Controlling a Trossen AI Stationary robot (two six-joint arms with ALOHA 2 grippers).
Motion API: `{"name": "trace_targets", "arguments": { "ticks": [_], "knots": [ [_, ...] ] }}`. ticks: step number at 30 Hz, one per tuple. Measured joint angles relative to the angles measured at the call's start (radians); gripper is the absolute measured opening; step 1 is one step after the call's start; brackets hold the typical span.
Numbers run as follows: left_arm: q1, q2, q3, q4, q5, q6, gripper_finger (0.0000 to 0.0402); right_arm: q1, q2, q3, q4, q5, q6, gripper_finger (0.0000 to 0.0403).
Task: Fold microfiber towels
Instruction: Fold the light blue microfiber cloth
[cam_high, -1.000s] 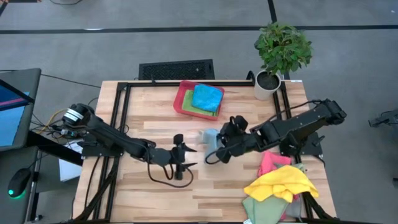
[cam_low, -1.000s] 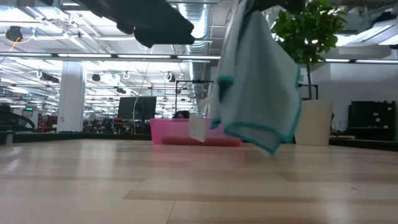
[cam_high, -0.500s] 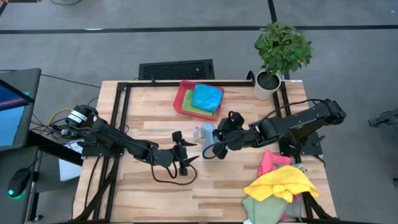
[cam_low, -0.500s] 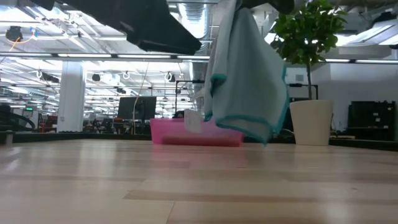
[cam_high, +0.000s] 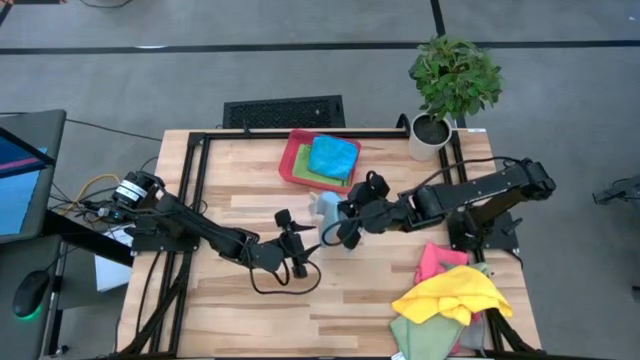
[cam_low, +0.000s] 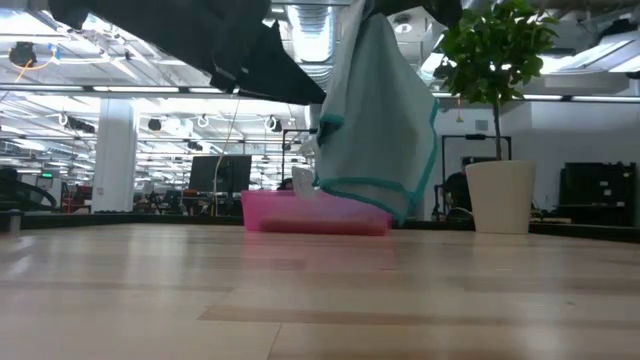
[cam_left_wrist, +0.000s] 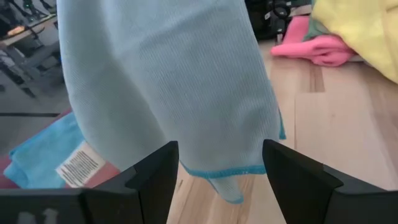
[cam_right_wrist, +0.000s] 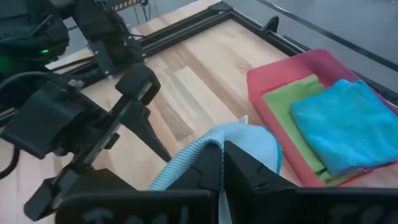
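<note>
Since a second ago the right pincer (cam_high: 343, 222) has carried its hanging cloth leftward across the counter (cam_high: 240, 190), away from the pile and toward the middle, while the left pincer (cam_high: 300, 250) has crept nearer and turned to face it.

That right pincer is clamped on the top edge of the pale blue towel (cam_low: 375, 120), which hangs free above the wood with its teal hem and a white label (cam_left_wrist: 79, 165) at the bottom, clear of the surface in the low view. Just beside it, the left pincer stands with its fingers (cam_left_wrist: 152, 177) apart, the lower hem of the cloth hanging between and just beyond them, not yet touched.

Farther out, behind the hanging cloth, the red tray (cam_high: 290, 160) holds a folded bright blue towel (cam_high: 333, 155) on a green one (cam_high: 318, 176). At the counter's near right corner lies the unfolded heap: yellow towel (cam_high: 455, 295), pink towel (cam_high: 437, 260) and a greenish one beneath.

The step in hand looks like getting a second hold so the cloth can be spread. To do it well, I judge the left pincer should take a lower corner rather than mid-hem, close only once the fabric sits fully between the fingers, and then both should draw apart evenly so it lies flat without a twist.
</note>
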Motion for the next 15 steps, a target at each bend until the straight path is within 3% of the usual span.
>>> {"name": "trace_targets", "arguments": {
  "ticks": [15],
  "knots": [
    [0.0,0.001,0.0,0.023,-0.01,-0.053,0.0226,-0.045,0.0,0.0,0.026,0.001,0.0,0.0035]
  ]
}}
